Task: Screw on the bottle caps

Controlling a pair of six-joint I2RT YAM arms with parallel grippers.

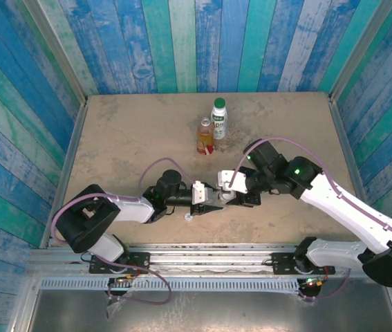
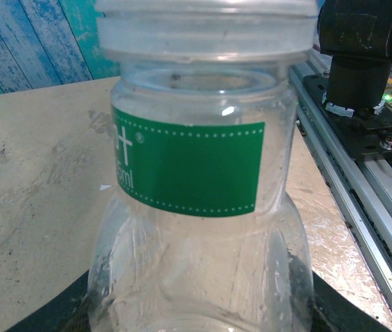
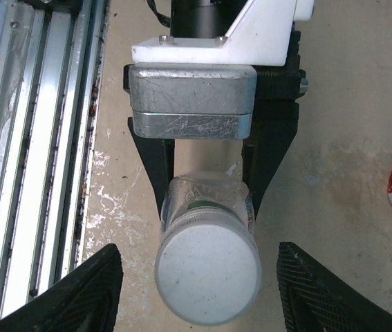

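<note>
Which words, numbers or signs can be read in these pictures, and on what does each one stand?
"+": green label of the clear bottle, after a cut-off letter.
"ml": same label, lower line, digits before it cut off.
Print on the white bottle: too small to read.
Print on the amber bottle: too small and blurred.

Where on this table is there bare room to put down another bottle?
Bare: the back-left table, between the left plank wall and the amber plastic bottle; also the back-right corner. Crowded: centre front, where the left hand and right hand meet at the clear green-labelled bottle, small pale cap beside.
</note>
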